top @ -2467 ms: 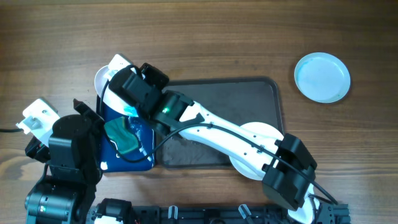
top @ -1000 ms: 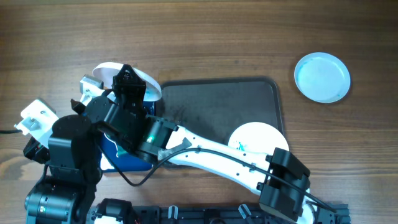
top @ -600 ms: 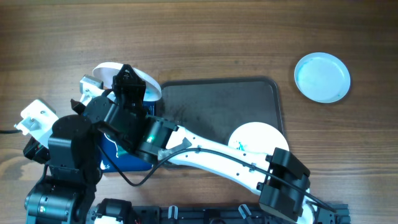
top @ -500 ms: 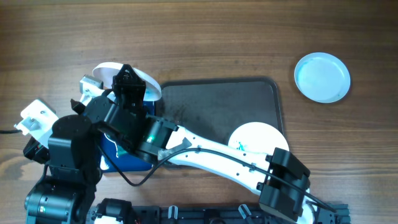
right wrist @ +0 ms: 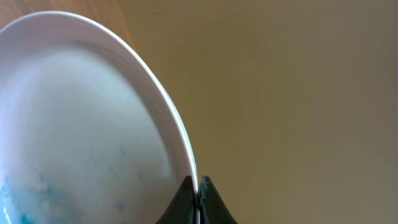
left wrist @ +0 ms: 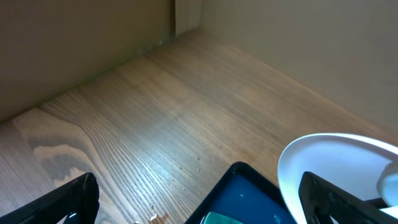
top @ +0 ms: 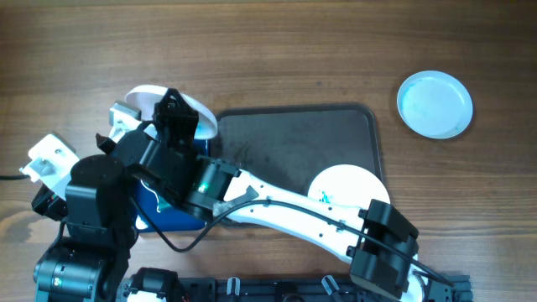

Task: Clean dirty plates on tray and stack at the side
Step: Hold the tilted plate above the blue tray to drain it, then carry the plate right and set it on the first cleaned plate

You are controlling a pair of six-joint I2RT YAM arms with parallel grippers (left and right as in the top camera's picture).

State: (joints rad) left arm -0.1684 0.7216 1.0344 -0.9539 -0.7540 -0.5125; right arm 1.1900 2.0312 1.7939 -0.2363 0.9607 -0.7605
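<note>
Wood-grain counter (top: 277, 50), beige wall (left wrist: 280, 37) behind; right end effector (right wrist: 198, 186) clenched on plate (right wrist: 81, 124) rim beside tray's (top: 294, 143) left corner, blue smears seen wrist-side; left end effector (left wrist: 199, 198) released.

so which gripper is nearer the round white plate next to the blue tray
Right. The right gripper pinches the rim of the round white plate; the left gripper hangs open beside it.

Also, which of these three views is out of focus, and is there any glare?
Right wrist: the held plate sits too close to the lens and looks soft. Left wrist: the table grain is sharp, and the plate's rim is bright. Overhead: sharp, evenly lit, no strong glare.
</note>
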